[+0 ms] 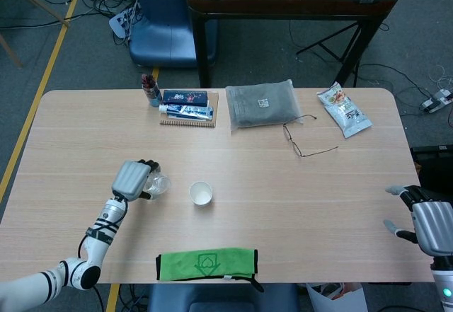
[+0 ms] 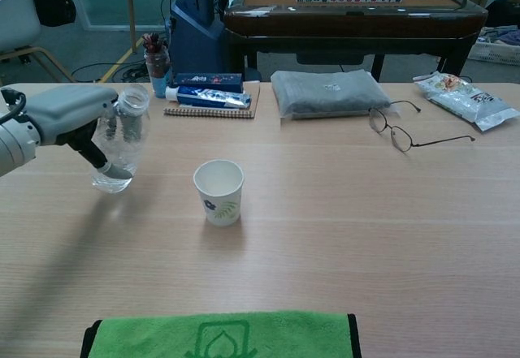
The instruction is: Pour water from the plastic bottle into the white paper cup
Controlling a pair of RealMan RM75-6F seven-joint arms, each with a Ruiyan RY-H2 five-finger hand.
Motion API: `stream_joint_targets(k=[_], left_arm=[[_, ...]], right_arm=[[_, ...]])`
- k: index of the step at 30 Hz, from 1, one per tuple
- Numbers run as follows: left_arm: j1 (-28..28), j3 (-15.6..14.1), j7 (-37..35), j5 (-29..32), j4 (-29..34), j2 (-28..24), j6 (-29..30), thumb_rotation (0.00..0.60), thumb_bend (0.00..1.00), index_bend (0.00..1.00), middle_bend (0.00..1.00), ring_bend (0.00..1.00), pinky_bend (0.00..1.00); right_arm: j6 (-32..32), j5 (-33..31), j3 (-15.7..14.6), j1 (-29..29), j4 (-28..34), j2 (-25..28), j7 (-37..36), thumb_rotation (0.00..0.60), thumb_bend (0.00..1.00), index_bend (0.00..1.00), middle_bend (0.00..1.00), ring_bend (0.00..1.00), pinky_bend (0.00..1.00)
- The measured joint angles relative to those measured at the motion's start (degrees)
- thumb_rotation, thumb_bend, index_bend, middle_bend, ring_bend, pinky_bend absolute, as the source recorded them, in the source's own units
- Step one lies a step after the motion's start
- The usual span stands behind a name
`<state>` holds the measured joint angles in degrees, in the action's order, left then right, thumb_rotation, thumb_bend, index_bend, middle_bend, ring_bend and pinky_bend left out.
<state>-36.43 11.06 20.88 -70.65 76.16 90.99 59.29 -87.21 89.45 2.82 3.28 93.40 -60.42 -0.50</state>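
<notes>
My left hand (image 1: pixel 131 179) (image 2: pixel 73 114) grips a clear uncapped plastic bottle (image 2: pixel 120 139) (image 1: pixel 157 183), lifted off the table and tilted so its open mouth points right, toward the cup. A little water lies in its bottom. The white paper cup (image 2: pixel 219 192) (image 1: pixel 201 193) with a green leaf print stands upright just right of the bottle and looks empty. My right hand (image 1: pixel 427 221) hovers at the table's right front corner, fingers apart, holding nothing; the chest view does not show it.
A green cloth (image 1: pixel 206 263) (image 2: pixel 218 337) lies at the front edge. At the back are a pen pot (image 2: pixel 155 67), boxes on a notebook (image 2: pixel 210 94), a grey pouch (image 2: pixel 329 92), glasses (image 2: pixel 410 135) and a snack bag (image 2: pixel 465 98).
</notes>
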Motion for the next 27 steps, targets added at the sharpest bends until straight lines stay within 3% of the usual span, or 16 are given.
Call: stream_joint_targets(k=[9, 27], left_arm=[[-3.00, -0.81, 10.93, 2.50, 0.16, 0.64, -0.78, 0.600, 0.08, 0.57, 0.51, 0.47, 0.60], [-6.69, -3.66, 23.45, 1.81, -4.33, 4.36, -0.84, 0.600, 0.08, 0.58, 0.53, 0.48, 0.61]], right_arm=[[0.46, -0.48, 0.13, 0.17, -0.28, -0.07, -0.38, 0.600, 0.08, 0.35, 0.39, 0.32, 0.52], [0.10, -0.68, 0.34, 0.01, -0.37, 0.62, -2.26, 0.600, 0.08, 0.35, 0.39, 0.32, 0.52]])
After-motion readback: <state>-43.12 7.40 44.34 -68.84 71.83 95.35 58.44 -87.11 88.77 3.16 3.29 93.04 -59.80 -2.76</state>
